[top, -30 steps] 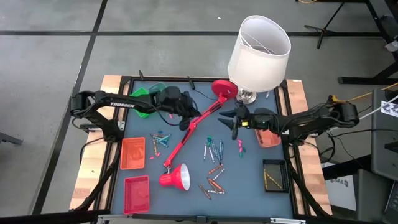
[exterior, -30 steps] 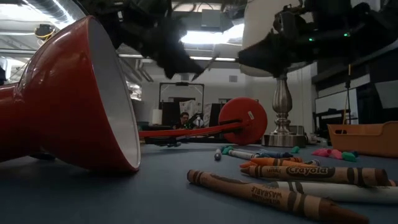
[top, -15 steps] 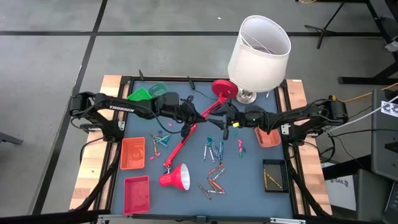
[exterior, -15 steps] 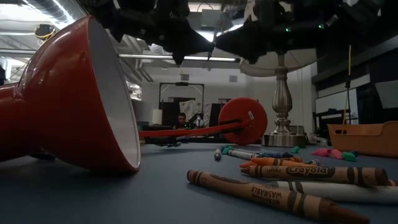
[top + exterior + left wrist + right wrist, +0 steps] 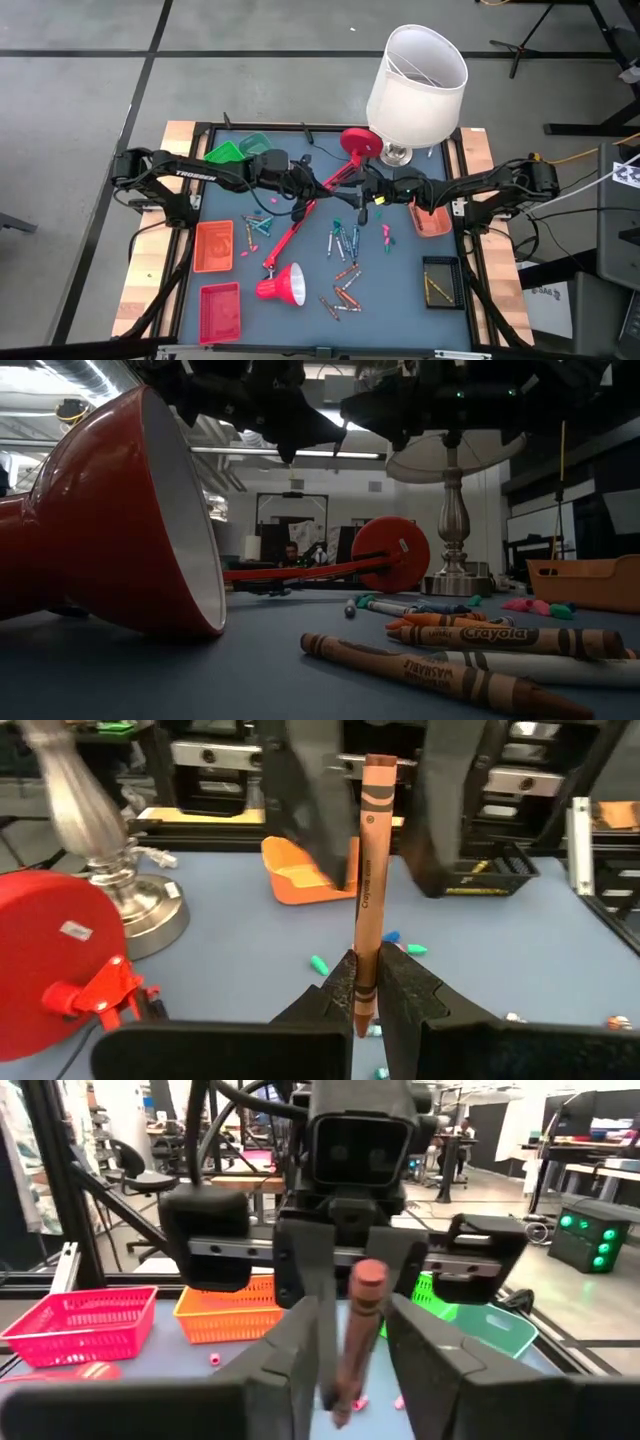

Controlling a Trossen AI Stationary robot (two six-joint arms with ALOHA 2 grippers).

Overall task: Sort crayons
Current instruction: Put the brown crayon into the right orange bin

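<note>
A brown crayon stands upright in the air over the table's middle, with my left gripper shut on it. My right gripper faces it from the table's right side. It is open, with one finger on either side of the crayon's upper half, and I cannot tell whether they touch it. In the high view the two grippers meet above the red lamp arm, my left gripper beside my right gripper. Several more crayons lie loose on the blue table top, and some show close up in the low view. My left gripper pinches the brown crayon near its lower, pointed end between its two fingers. The fingers come about level from the table's left side and lie across the crayon. The crayon stands nearly upright, flat end up, lifted clear of the table.
A red desk lamp lies across the table's middle, its shade toward the near edge. A white-shaded lamp stands at the far right. Orange, red and green baskets are on the left. An orange tray and a black tray are on the right.
Both grippers have moved toward each other over the table's middle, the left one toward the right edge and the right one toward the left edge and upward. They now stand tip to tip, with the crayon between the right gripper's fingers.
</note>
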